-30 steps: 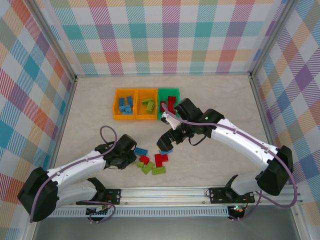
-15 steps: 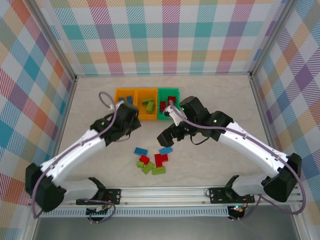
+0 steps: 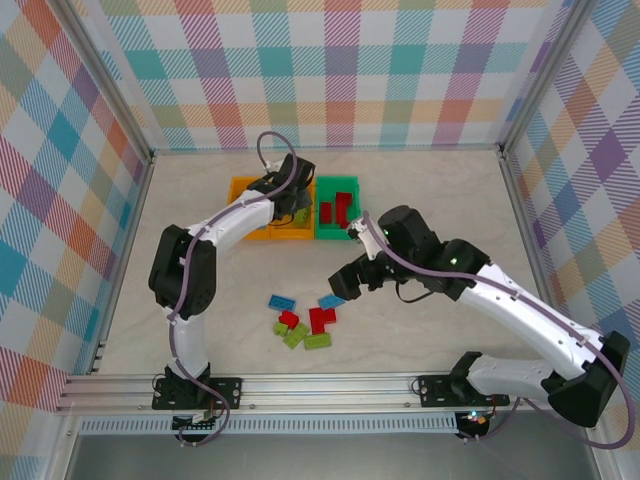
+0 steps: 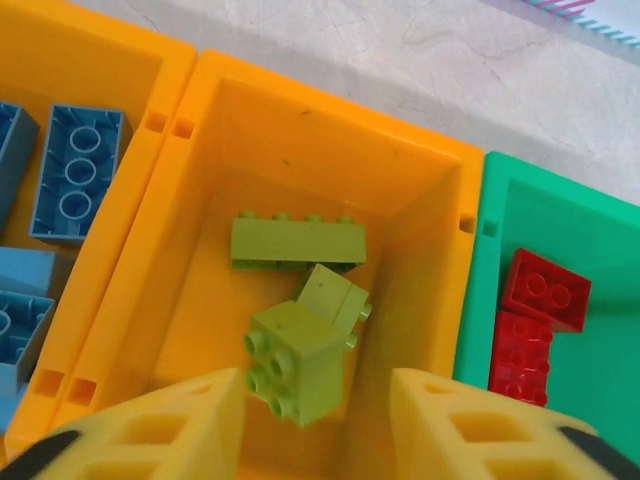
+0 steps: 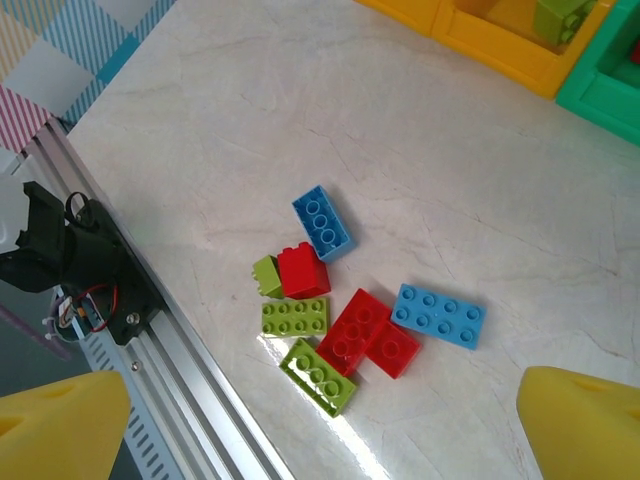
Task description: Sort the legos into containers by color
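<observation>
My left gripper [image 3: 292, 207] hangs over the middle orange container [image 4: 425, 270], jaws open. A lime 2x2 lego [image 4: 298, 365] sits loose between the yellow fingers [image 4: 150, 430], above two more lime legos [image 4: 297, 241]. Blue legos [image 4: 75, 170] lie in the left orange container [image 3: 240, 208], and red legos [image 4: 545, 290] in the green container [image 3: 340, 183]. My right gripper [image 3: 345, 285] hovers open over the loose pile. There I see two blue legos [image 5: 322, 222] [image 5: 438, 314], red ones [image 5: 355, 330] and lime ones [image 5: 295, 317].
The three containers stand side by side at the back centre of the marble table [image 3: 430, 200]. The aluminium rail [image 3: 330, 385] with the arm bases runs along the near edge. Checkered walls enclose the table on three sides.
The left arm swung from the pile at the front up to the middle orange container and opened its jaws, letting the lime lego go. The right arm drew back slightly to the right.
</observation>
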You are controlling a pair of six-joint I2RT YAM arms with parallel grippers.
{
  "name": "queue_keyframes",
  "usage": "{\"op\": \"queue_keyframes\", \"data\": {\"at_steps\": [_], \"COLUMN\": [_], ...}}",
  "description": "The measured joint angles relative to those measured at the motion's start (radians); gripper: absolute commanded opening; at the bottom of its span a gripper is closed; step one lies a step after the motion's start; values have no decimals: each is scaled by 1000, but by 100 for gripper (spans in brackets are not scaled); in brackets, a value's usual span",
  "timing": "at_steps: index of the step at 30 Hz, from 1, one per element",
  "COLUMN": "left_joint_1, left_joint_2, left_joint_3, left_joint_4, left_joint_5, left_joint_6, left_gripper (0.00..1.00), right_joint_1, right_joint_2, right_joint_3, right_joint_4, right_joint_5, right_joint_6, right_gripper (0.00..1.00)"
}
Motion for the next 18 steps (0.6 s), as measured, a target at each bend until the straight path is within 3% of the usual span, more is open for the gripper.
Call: {"op": "queue_keyframes", "data": {"at_steps": [5, 11, 14, 18], "left_joint_1": [1, -24, -103, -275], "left_joint_2": [-69, -380, -554, -739], "left_joint_3": [-29, -231, -346, -520], "left_joint_4": [-4, -53, -101, -185], "left_joint_5": [15, 37, 16, 17], "left_joint_6": [-3, -3, 11, 42], "left_gripper": [54, 54, 52, 51], "right_joint_1": [0, 0, 0, 0], "right_joint_2": [-9, 5, 6, 10], "right_joint_3": [-24, -64, -108, -153], "right_joint_4": [1, 60, 103, 159], "right_joint_5": [16, 60, 104, 120], "right_joint_6": [7, 7, 7, -2], "right_gripper": [100, 100, 100, 100]}}
